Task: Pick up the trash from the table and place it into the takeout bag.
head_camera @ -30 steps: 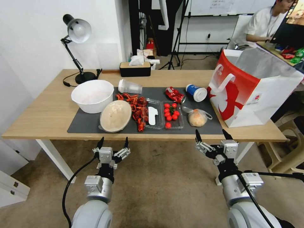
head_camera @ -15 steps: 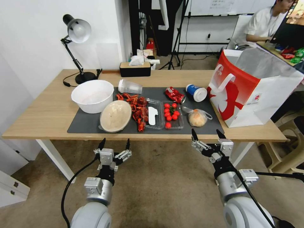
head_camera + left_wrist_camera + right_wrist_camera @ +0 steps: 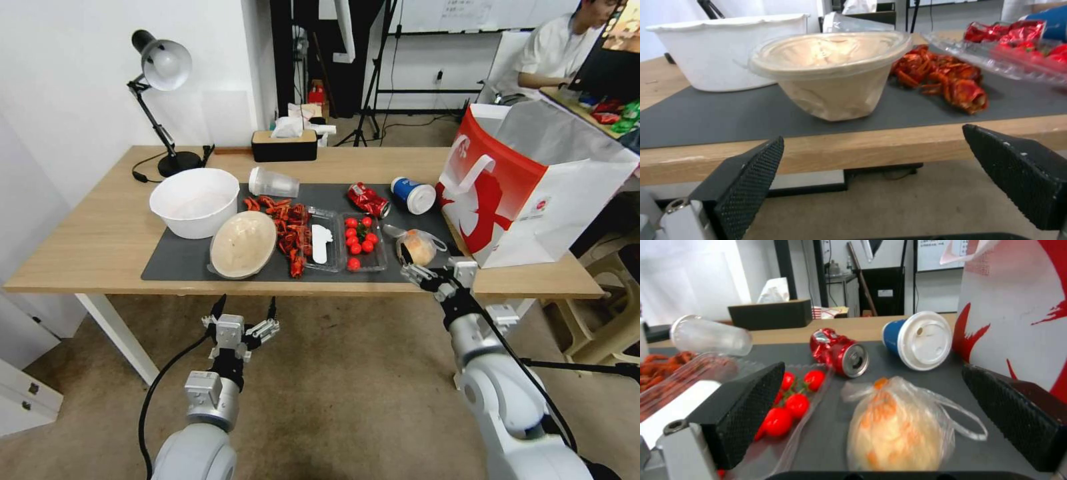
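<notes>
The trash lies on the dark mat of the table (image 3: 100, 247): a wrapped bun (image 3: 419, 247) (image 3: 896, 430), a crushed red can (image 3: 368, 199) (image 3: 840, 351), a blue-and-white cup (image 3: 413, 195) (image 3: 918, 340) on its side, a clear plastic cup (image 3: 273, 182) (image 3: 711, 335), and a round beige dish (image 3: 243, 244) (image 3: 831, 76). The takeout bag (image 3: 533, 187) (image 3: 1018, 323) stands open at the right end. My right gripper (image 3: 432, 265) (image 3: 873, 373) is open at the table's front edge, the bun just ahead between its fingers. My left gripper (image 3: 244, 308) (image 3: 874, 135) hangs open below the table edge, facing the dish.
A white bowl (image 3: 195, 200) (image 3: 724, 56), red shell scraps (image 3: 290, 227) (image 3: 942, 73) and a clear tray of cherry tomatoes (image 3: 360, 240) (image 3: 791, 400) share the mat. A desk lamp (image 3: 163, 80) and a tissue box (image 3: 285, 143) stand at the back.
My right gripper has moved forward to the table's front edge, close to the bun. The left gripper has sunk slightly.
</notes>
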Controlling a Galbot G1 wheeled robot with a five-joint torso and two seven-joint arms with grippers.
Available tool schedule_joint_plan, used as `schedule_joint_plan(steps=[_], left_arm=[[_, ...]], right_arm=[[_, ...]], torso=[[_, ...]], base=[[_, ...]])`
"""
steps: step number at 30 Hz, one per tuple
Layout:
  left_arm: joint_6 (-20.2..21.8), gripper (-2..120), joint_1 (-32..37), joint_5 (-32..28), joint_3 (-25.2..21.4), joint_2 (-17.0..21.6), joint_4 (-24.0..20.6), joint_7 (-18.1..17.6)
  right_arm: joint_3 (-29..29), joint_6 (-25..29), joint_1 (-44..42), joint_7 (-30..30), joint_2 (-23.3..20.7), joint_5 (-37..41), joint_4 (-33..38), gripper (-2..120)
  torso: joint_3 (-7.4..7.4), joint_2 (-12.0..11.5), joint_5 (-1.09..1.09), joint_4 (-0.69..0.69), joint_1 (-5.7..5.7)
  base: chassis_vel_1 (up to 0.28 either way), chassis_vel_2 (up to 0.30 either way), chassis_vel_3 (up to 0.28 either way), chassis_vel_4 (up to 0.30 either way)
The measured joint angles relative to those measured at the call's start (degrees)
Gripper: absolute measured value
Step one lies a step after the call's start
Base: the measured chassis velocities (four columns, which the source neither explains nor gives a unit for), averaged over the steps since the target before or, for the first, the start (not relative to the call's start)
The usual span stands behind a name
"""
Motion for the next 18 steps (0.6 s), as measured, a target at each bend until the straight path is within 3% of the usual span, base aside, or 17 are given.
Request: schedule_joint_plan(steps=[8, 18], left_arm=[[-0.12, 100, 0.07, 2.15, -0.1, -0.63, 0.86, 0.4], [-0.25, 100, 0.06, 2.63, -0.11, -1.07, 1.82, 0.91]], right_arm=[[-1.85, -0.4, 4.37, 3.43, -1.65, 3.8, -4.67, 100], [-3.83, -8.8, 8.77, 8.72, -2.65, 6.95, -7.97, 100]], torso=[[0.0, 0.0, -0.01, -0.01, 0.0], [0.0, 0.0, 0.0, 0.0, 0.0]], base=[[0.0, 0.0, 0.0, 0.0], [0.0, 0.0, 0.0, 0.0]])
